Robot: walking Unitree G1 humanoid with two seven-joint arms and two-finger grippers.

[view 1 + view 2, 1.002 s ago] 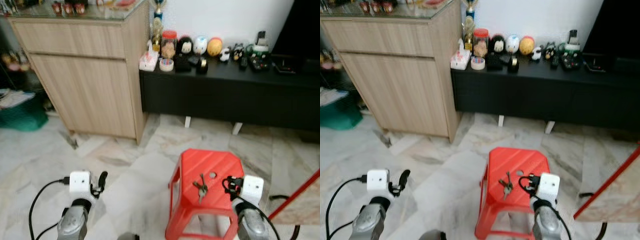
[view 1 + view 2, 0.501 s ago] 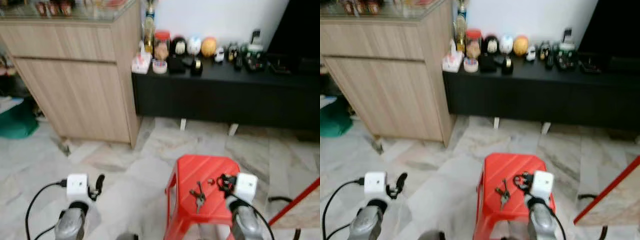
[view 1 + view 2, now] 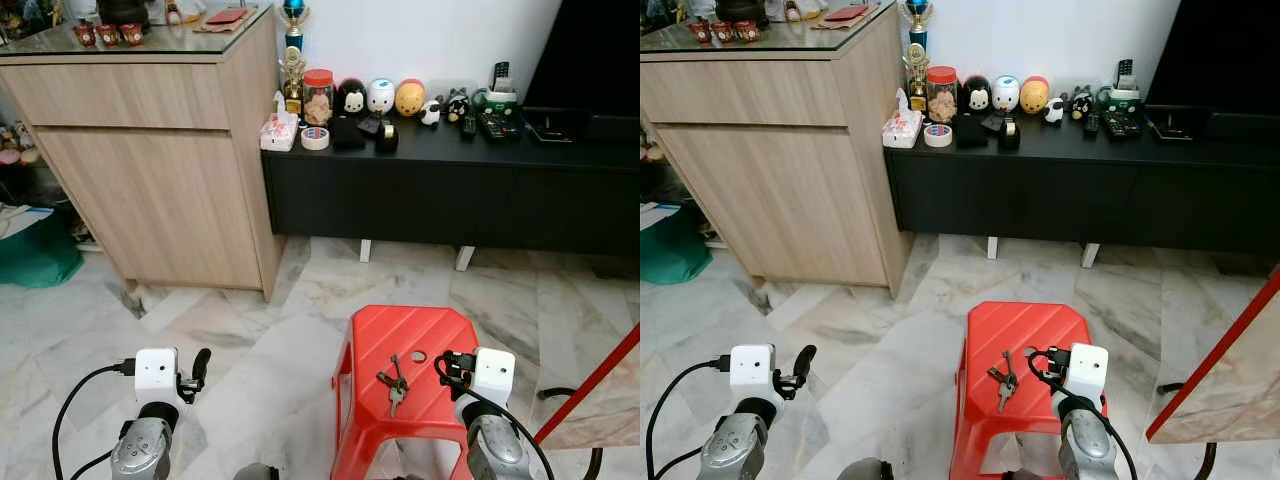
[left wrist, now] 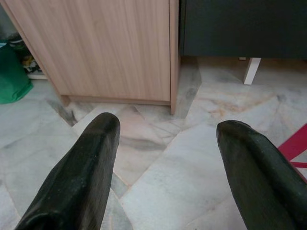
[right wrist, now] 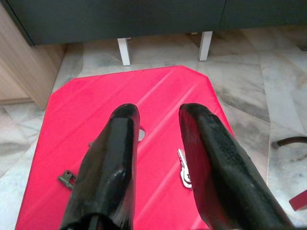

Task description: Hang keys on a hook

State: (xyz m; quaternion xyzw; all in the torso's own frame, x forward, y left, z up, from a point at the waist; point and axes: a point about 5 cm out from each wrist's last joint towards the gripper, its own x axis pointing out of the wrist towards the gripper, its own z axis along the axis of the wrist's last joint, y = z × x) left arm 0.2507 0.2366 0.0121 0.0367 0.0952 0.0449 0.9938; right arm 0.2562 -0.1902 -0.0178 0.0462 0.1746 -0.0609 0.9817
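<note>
Right claw [image 5: 158,143] parted above keys [image 3: 392,379] on red stool [image 3: 440,325], left claw [image 4: 165,158] spread

In the right wrist view the right end effector [image 5: 158,158] covers the middle of the keys [image 5: 184,172], leaving a silver key and a dark piece visible either side. The red stool [image 3: 370,340] has its legs cut off by the lower edge. The small items on the black cabinet [image 3: 440,190] include a jar, a tape roll and toy figures.

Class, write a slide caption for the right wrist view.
Open right pincer poised above keys on the red stool.
</note>
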